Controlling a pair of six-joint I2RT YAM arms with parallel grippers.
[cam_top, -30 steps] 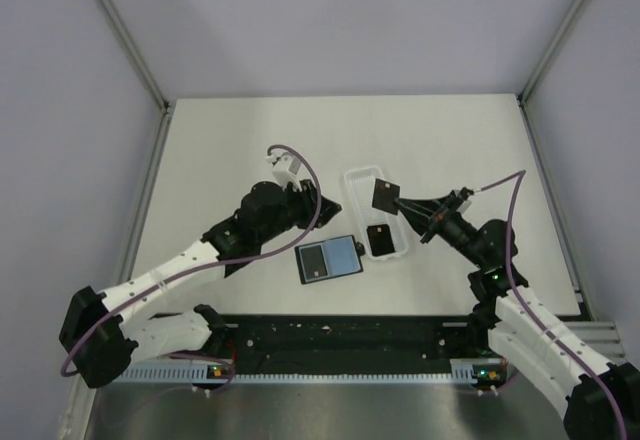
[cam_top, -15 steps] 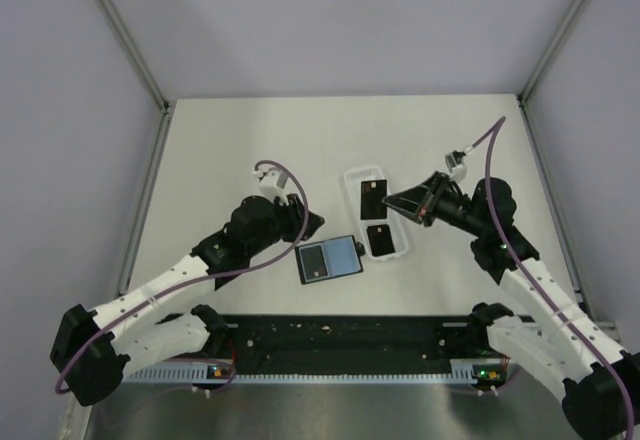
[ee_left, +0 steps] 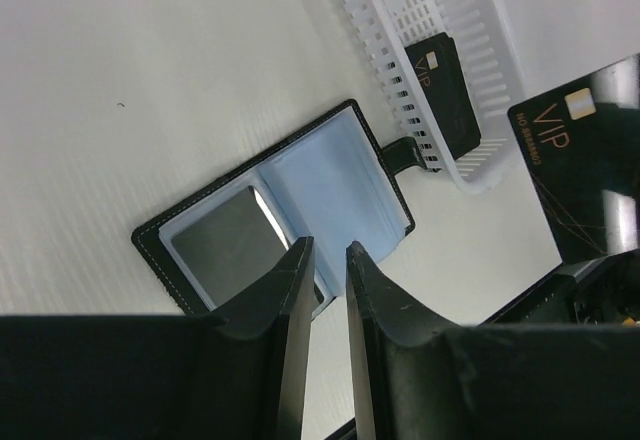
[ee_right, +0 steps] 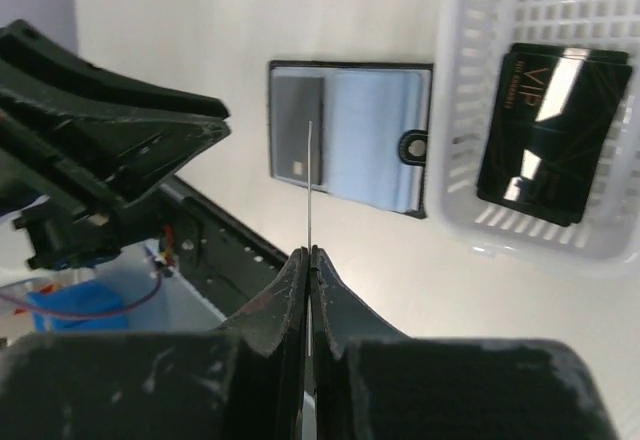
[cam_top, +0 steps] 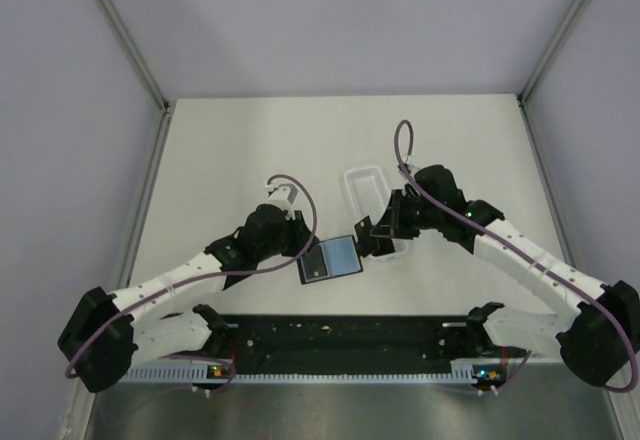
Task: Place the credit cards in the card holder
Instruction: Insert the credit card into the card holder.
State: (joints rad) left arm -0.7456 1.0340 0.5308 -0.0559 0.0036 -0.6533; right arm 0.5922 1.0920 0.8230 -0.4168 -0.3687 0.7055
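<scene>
White table [cam_top: 230,160], your card holder [cam_top: 328,259] open, blue-lined; tray [ee_right: 450,110] holds stacked cards [ee_right: 548,135]; right gripper [ee_right: 310,260] pinches another card [ee_left: 590,170]; left gripper [ee_left: 328,260] ajar.

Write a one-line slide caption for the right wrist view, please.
Right gripper pinches one credit card edge-on over the open card holder; other cards lie in the white tray.

The top view looks down from behind on the whole table [cam_top: 220,150], while both wrist views, close in, share the open wallet [ee_left: 330,180] and tray [ee_left: 382,10].
</scene>
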